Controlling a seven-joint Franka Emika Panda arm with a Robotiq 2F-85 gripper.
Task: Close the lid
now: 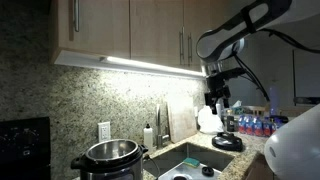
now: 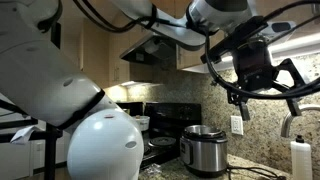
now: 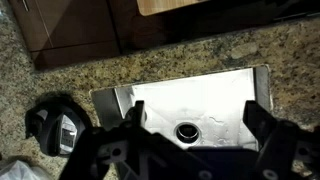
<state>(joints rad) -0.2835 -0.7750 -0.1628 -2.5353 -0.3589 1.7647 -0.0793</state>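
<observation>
The lid [image 1: 228, 143] is a round black piece lying on the granite counter beside the sink; in the wrist view the lid [image 3: 55, 125] shows at the lower left. The steel cooker [image 1: 110, 156] stands at the far end of the counter, and the cooker [image 2: 205, 150] shows near the stove in both exterior views. My gripper [image 1: 217, 103] hangs high over the sink, well above the lid and far from the cooker. In the wrist view the gripper [image 3: 195, 118] is open with nothing between its fingers [image 3: 135, 112], and in an exterior view the gripper [image 2: 265, 90] also stands spread wide.
A steel sink [image 3: 235, 85] with a round drain [image 3: 187, 131] lies right below me. A faucet [image 1: 163, 122] and a soap bottle [image 1: 148, 135] stand behind it. Bottles [image 1: 252, 124] line the counter end. Wall cabinets [image 1: 150, 30] hang above. A black stove [image 2: 165, 120] sits beside the cooker.
</observation>
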